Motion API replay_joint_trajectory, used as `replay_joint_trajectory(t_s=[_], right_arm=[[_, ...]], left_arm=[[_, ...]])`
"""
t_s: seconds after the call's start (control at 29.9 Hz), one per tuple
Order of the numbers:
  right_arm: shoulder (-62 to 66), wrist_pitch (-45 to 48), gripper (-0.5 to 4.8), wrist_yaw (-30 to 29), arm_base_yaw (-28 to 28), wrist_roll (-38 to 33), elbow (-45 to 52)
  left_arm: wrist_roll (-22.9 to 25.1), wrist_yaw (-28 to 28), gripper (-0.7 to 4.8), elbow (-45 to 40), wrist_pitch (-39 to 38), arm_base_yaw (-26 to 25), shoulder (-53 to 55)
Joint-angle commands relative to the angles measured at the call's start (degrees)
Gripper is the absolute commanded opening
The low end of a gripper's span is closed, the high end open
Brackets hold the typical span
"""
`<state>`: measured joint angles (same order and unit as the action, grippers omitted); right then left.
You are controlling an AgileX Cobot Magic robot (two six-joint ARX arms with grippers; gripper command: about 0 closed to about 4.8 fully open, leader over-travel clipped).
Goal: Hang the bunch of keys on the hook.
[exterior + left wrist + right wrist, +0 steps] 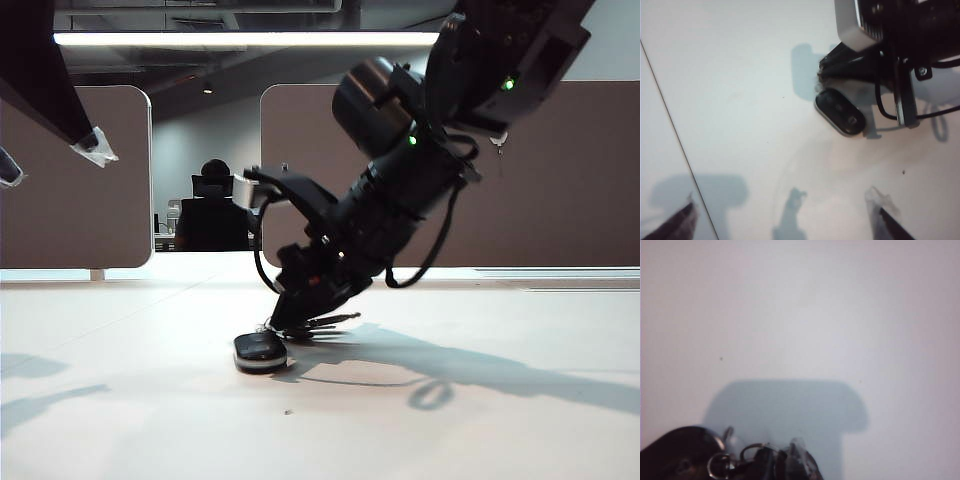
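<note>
The left gripper [45, 155] hangs high above the table [120, 400] at the left of the exterior view, well apart from the work. Its fingers [890, 225] stand wide apart and hold nothing, which keeps it out of the other arm's way.

Near the table's middle lies the keys [262, 350] bunch: the black fob flat on the surface, its silvery rim showing, with the ring and small metal keys trailing to the right of it. The fob is too flat to pinch easily, so the ring end is the likely grasp point.

The right gripper [300, 322] is tilted steeply down onto that ring end (tips at table level). In the right wrist view its fingers [767, 462] sit drawn together among the rings and keys [730, 460], so it appears clamped on the bunch, though the fob rests on the table and nothing is lifted yet.

The hook [500, 145] appears as a small item on the partition at upper right, partly behind the arm.
</note>
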<state>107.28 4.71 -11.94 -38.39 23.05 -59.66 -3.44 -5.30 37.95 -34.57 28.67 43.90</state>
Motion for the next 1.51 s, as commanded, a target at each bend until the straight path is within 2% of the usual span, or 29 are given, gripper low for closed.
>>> replay_joint_trajectory(t_s=[0.03,0.44,0.64,1.31,1.51], right_arm=[[0.57,-2.29,-0.05,0.46,0.02,-0.11,0.46],[-0.68,-2.49,-0.06,0.59,0.02,-0.11,0.42],[-5.60,-1.79,-0.06,3.08,0.04,-0.09,0.39],[-17.62,-2.80,-0.06,3.69,0.37,-1.11,-2.12],[-22.51,-3.02,-0.06,3.72,0.37,-3.56,-3.65]], left_arm=[[0.04,0.13,4.79,0.39,-0.15,0.02,-0.07],[0.04,0.13,4.79,0.39,-0.11,0.02,-0.07],[0.04,0.13,4.79,0.42,-0.11,0.02,-0.07],[0.02,-0.07,4.79,0.42,0.17,0.02,-0.09],[0.02,-0.07,4.79,0.42,1.46,0.02,-0.09]])
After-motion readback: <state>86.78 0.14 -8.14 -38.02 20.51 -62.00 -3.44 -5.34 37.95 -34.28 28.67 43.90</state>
